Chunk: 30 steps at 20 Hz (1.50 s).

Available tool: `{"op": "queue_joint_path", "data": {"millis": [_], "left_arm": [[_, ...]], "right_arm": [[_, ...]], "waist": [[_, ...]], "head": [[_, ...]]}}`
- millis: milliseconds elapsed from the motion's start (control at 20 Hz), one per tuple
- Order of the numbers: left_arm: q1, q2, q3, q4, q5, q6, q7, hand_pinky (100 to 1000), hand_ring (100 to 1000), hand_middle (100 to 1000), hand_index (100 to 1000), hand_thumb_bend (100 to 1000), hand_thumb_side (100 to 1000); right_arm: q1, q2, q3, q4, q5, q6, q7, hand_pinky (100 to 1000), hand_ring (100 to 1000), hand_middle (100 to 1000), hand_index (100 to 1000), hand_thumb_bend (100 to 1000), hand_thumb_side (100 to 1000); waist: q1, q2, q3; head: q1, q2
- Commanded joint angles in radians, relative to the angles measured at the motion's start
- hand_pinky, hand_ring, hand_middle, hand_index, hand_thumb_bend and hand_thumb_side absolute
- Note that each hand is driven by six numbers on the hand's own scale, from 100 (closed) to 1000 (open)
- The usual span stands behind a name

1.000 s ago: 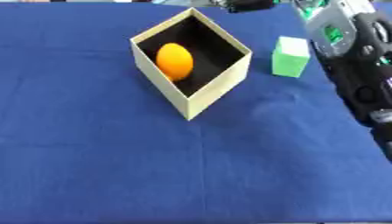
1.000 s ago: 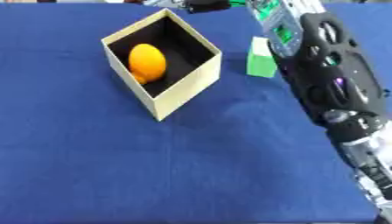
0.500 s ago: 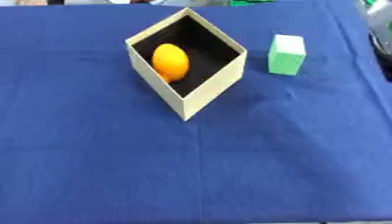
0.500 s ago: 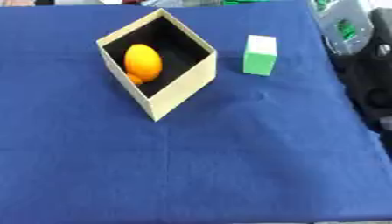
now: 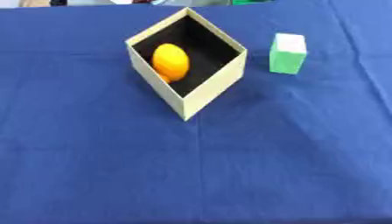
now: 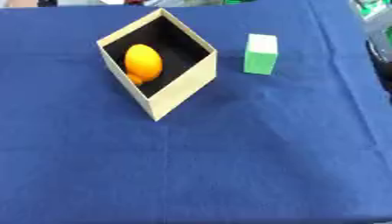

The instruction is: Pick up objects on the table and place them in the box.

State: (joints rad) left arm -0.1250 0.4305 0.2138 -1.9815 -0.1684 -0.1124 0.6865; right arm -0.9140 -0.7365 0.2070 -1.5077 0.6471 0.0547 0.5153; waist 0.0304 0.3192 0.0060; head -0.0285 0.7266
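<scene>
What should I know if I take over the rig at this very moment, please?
Hands: the left hand is not in view, and only part of the right hand shows, at the right edge of the right eye view.
Things: the box stands on the blue table, holding an orange oval thing with a smaller orange bit beside it. The green block stands on the cloth, right of the box and apart from it.
Done: the orange thing is in.
Left: pick up the green block and put it in the box.

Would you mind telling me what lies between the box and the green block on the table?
Nothing but bare blue tablecloth; the box and green block stand apart, seen in both eye views.
</scene>
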Motion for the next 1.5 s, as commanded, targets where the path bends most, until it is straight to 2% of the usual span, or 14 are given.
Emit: {"op": "queue_joint_path", "data": {"millis": [50,300,700,750,800,900,1250,1500], "left_arm": [[-0.009,0.013,0.011,-0.018,-0.001,-0.004,0.002,891,575,636,690,328,936],[-0.009,0.007,0.014,-0.018,-0.001,-0.004,0.003,892,574,636,690,327,937],[-0.006,0.004,0.015,-0.018,0.000,-0.003,0.001,893,574,637,690,325,938],[-0.006,0.004,0.015,-0.018,0.001,-0.002,0.001,893,574,637,690,325,938],[-0.007,0.005,0.014,-0.018,0.001,-0.002,0.000,893,574,637,690,326,938],[-0.008,0.005,0.013,-0.018,0.002,-0.003,-0.001,893,574,638,690,325,938],[-0.007,0.002,0.011,-0.018,0.003,-0.003,-0.004,893,574,639,690,322,937],[-0.008,0.002,0.011,-0.018,0.003,-0.004,-0.006,893,574,639,690,322,936]], "right_arm": [[0.003,-0.058,-0.026,-0.043,-0.030,-0.002,-0.005,926,945,936,1000,100,1000],[0.039,-0.083,-0.042,-0.072,-0.050,-0.001,-0.006,933,955,948,1000,100,1000],[0.079,-0.093,-0.043,-0.048,-0.065,0.000,0.004,943,983,971,1000,108,1000],[0.079,-0.092,-0.037,-0.036,-0.061,-0.005,0.010,943,984,972,1000,118,1000],[0.078,-0.090,-0.027,-0.021,-0.054,-0.013,0.018,950,999,985,1000,199,1000],[0.074,-0.084,-0.009,0.013,-0.041,-0.029,0.032,953,1000,1000,1000,252,1000],[0.047,-0.049,0.027,0.138,-0.001,-0.061,0.037,957,1000,1000,1000,339,1000],[0.035,-0.034,0.038,0.192,0.010,-0.082,0.043,957,1000,1000,1000,360,1000]], "waist": [[0.003,-0.012,-0.001],[0.004,-0.007,-0.003],[0.002,-0.010,-0.001],[0.002,-0.010,0.000],[0.002,-0.010,0.001],[0.001,-0.010,0.003],[0.004,-0.010,0.008],[0.006,-0.009,0.009]], "head": [[0.015,0.009],[0.040,0.006],[0.043,-0.013],[0.041,-0.015],[0.038,-0.017],[0.033,-0.022],[0.025,-0.042],[0.024,-0.047]]}}
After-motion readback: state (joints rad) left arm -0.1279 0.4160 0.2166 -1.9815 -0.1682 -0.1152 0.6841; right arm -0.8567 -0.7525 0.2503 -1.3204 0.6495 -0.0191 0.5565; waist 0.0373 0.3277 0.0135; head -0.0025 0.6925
